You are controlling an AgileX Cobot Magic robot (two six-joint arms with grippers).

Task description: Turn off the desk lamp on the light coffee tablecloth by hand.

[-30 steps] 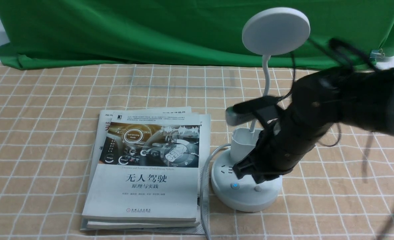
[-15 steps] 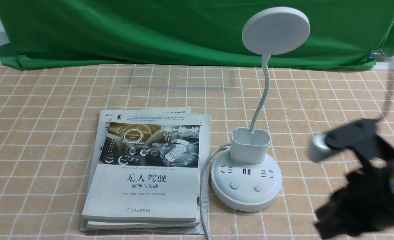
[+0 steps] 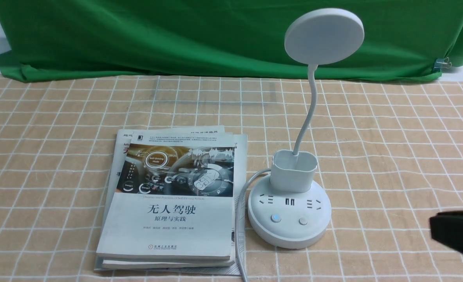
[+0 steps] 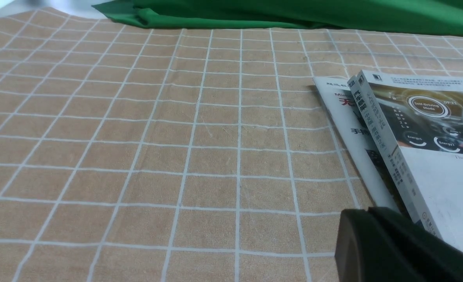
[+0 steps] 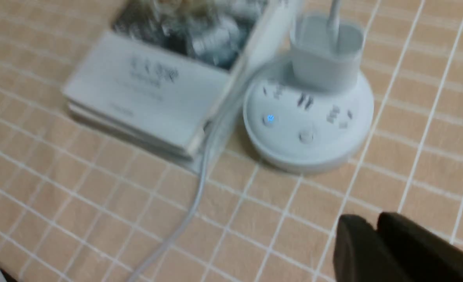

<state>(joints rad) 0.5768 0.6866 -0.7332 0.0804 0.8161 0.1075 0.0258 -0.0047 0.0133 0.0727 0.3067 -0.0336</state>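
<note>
— What is lying around the desk lamp (image 3: 290, 231)?
— A stack of books (image 3: 172, 203) is lying just beside its round base, to the left in the front view. A white cable (image 3: 239, 219) is running down between them to the lower edge.
— And where is the lamp standing?
— Right of centre on the light coffee tablecloth (image 3: 59, 137), with its disc head rising before the green backdrop (image 3: 157, 35). Its left button (image 3: 276, 218) is glowing blue.
— What is sitting in the cup holder (image 3: 294, 172)?
— The thin neck is coming out of it.
— And the hands?
— The right hand (image 3: 437, 229) is hanging at the lower right edge, well apart from the base, with fingers slightly apart and gripping nothing. The left gripper (image 4: 368, 215) is keeping its fingers together.
</note>
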